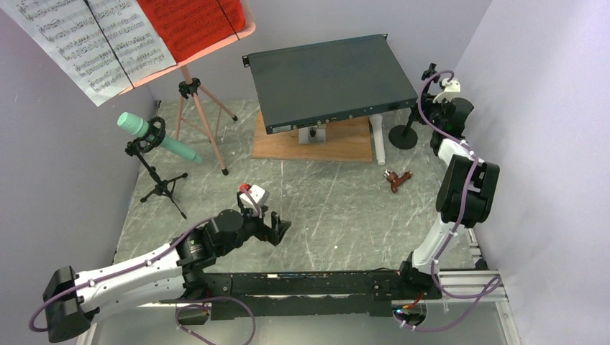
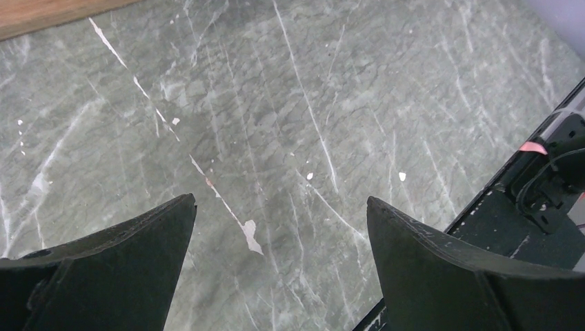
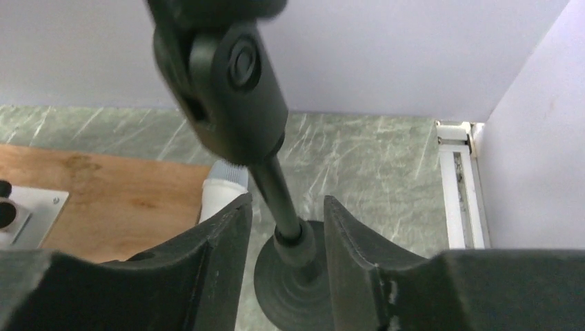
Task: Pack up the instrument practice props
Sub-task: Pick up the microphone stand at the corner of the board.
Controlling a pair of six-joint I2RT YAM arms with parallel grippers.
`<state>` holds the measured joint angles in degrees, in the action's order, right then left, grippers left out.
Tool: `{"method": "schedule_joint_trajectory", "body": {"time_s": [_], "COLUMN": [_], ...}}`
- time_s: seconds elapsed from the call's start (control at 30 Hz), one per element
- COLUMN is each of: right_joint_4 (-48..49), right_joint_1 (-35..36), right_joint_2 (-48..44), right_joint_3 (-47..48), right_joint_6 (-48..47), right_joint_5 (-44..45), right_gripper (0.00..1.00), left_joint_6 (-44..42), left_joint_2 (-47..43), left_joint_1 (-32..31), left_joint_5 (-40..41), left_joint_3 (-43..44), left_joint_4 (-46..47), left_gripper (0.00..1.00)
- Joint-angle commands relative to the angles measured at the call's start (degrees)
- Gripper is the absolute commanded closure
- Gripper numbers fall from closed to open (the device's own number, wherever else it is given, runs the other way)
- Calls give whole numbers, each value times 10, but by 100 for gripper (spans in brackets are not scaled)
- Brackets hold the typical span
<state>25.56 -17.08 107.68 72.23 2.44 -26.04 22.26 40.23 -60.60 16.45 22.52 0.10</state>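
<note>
The small black round-based mic stand (image 1: 403, 136) stands at the back right, beside the wooden board. My right gripper (image 1: 423, 109) reaches level at its pole from the side. In the right wrist view its pole (image 3: 279, 193) rises between the fingers of the right gripper (image 3: 288, 200), with a narrow gap on each side, above the round base (image 3: 290, 289). A white tube (image 3: 224, 186) lies just left of the base. The salmon-pink music stand (image 1: 201, 118) carries white (image 1: 93, 36) and red (image 1: 190, 21) sheet-music pages at the back left. My left gripper (image 1: 277, 230) (image 2: 281, 200) hangs open over bare table.
A dark grey rack-mount box (image 1: 331, 75) rests on a grey metal stand over the wooden board (image 1: 338, 140). A black tripod (image 1: 162, 183) holding a mint microphone (image 1: 155, 135) stands at the left. A small brown object (image 1: 396, 179) lies right of centre. Walls close in on both sides.
</note>
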Motion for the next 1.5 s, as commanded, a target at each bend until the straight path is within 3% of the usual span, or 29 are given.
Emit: {"method": "schedule_joint_trajectory", "body": {"time_s": [0.0,0.2,0.37,0.47,0.6,0.77,0.9,1.03,1.2,1.33,1.47], "right_joint_4": [41,89,170,127,12,-220,-412,-591,-713,-709,-704], "right_joint_1": [2,-7,-42,-64,-82,-87,-87,-80,29,140,168], "right_joint_2": [18,4,-79,-147,-254,-406,-511,-548,-532,-518,-506], "right_joint_3": [51,23,-54,-78,-102,-126,-144,-135,-128,-144,-162], "right_joint_6": [-19,-51,-55,-87,-128,-189,-243,-307,-368,-369,-386], "right_joint_5": [-11,-34,-26,-32,-61,-125,-207,-332,-394,-422,-489], "right_gripper": [61,100,100,100,100,100,100,100,100,100,100], "left_joint_6": [10,24,26,12,-3,-28,-28,-58,-92,-93,-106], "left_joint_2": [48,98,97,85,69,73,88,117,191,264,324], "left_joint_1": [1,1,1,1,1,1,1,1,1,-4,-28], "left_joint_5": [-7,-41,-89,-132,-175,-235,-247,-264,-288,-291,-253], "left_joint_3": [29,65,77,73,60,44,17,28,82,84,101], "left_joint_4": [34,28,29,48,82,146,233,266,289,404,474], "left_gripper": [1,1,1,3,3,0,1,0,1,1,0]}}
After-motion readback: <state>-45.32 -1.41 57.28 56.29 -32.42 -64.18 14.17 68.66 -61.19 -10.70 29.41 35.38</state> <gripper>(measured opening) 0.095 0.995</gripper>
